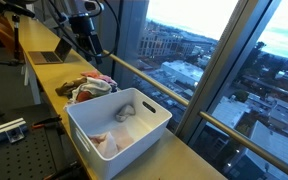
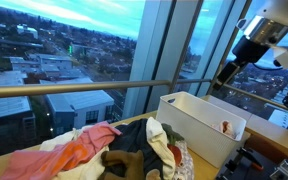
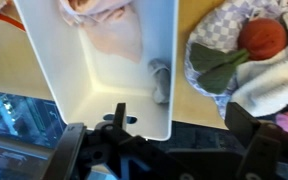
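Hand (image 3: 159, 140) hangs wide open by the end of the white bin (image 3: 104, 90), holding nothing; the grey cloth (image 3: 160, 80) inside (light, limp, unbreakable) looks best pinched at a raised fold.

The bin (image 3: 109, 95) is made of smooth white plastic. Beside the bin, matt cloth (image 3: 264, 85) is heaped on a wooden counter (image 1: 42, 72).

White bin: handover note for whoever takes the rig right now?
Gripper: fingers open, holding nothing, hovering by the end of the white bin in the wrist view.
In the bin: pinkish cloth and a grey piece.
Beside the bin: clothes pile on the counter.
Done: two pieces are in.
Left: probably the pile.
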### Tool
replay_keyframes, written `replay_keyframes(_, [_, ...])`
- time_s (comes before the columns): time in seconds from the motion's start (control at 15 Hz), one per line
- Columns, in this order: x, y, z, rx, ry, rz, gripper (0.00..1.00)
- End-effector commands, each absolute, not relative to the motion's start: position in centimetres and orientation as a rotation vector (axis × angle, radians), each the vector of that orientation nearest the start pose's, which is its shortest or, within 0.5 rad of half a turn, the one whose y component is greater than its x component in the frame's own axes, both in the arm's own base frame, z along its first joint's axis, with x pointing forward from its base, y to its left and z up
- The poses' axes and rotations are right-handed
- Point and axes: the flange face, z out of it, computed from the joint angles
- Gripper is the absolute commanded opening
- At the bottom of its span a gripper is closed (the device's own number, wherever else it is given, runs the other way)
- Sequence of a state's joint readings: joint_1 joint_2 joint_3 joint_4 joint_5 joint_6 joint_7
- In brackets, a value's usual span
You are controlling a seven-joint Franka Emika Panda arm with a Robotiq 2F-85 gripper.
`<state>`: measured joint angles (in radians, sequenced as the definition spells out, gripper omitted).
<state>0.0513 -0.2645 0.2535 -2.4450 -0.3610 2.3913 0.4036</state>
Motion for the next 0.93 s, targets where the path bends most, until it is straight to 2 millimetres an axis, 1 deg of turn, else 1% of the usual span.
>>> replay_keyframes(0.0, [50.1,20.5,40.6,-3.254,-0.372,-0.513,1.00])
replay_keyframes(0.13, [52.4,23.9,39.3,-3.195,-0.411,-0.486,1.00])
replay_keyframes(0.27, [54.7,27.1,37.5,-3.148,-0.437,-0.437,1.00])
replay_keyframes(0.47, [57.8,31.5,34.4,-3.096,-0.459,-0.366,1.00])
replay_keyframes(0.53, [58.7,32.7,33.1,-3.086,-0.463,-0.344,1.00])
replay_keyframes(0.73, [61.0,35.5,28.4,-3.098,-0.475,-0.263,1.00])
replay_keyframes(0.87, [62.4,36.5,25.0,-3.124,-0.468,-0.199,1.00])
